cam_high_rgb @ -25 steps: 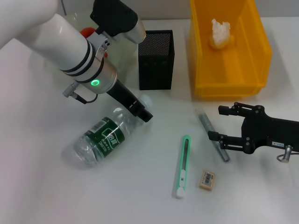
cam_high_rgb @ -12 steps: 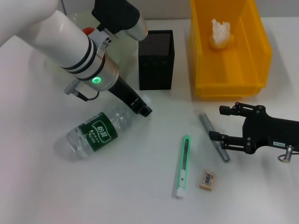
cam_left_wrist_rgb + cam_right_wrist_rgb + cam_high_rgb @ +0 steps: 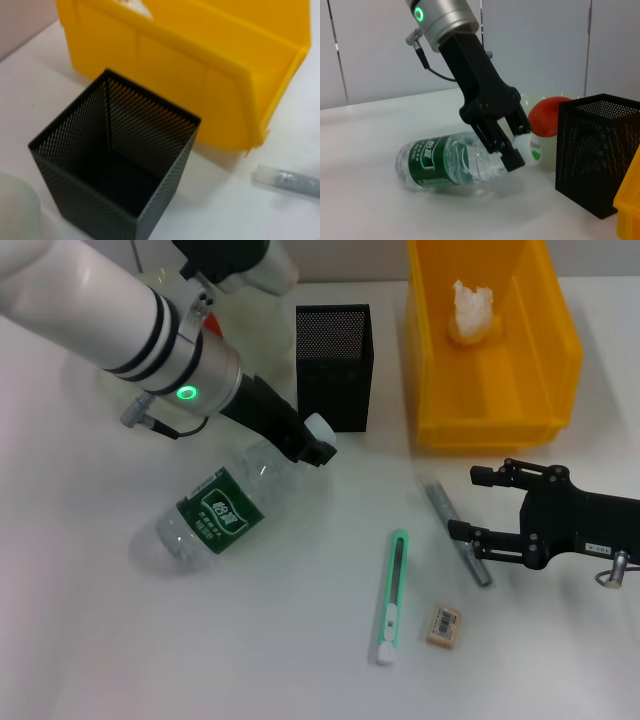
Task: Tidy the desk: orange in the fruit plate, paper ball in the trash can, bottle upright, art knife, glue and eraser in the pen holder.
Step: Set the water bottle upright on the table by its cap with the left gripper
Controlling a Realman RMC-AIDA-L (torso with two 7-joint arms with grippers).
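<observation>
The clear bottle point(image 3: 215, 512) with a green label lies tilted on the table, its white cap point(image 3: 318, 426) close to the black mesh pen holder point(image 3: 335, 365). My left gripper point(image 3: 308, 445) is shut on the bottle's neck; the right wrist view shows this grip point(image 3: 512, 146) with the neck end lifted. The orange point(image 3: 547, 116) sits on the pale fruit plate point(image 3: 255, 335). The paper ball point(image 3: 472, 308) lies in the yellow bin point(image 3: 555, 340). My right gripper point(image 3: 475, 503) is open beside the grey glue stick point(image 3: 440, 505). The green art knife point(image 3: 392, 595) and the eraser point(image 3: 443, 625) lie on the table.
The left wrist view looks into the empty pen holder point(image 3: 115, 165), with the yellow bin point(image 3: 200, 65) behind it and the glue stick point(image 3: 287, 180) at the side. My left arm spans the table's back left, over the plate.
My left gripper has moved toward the pen holder with the bottle's neck in it. The bottle swung round and its cap end rose. The right arm has not moved.
</observation>
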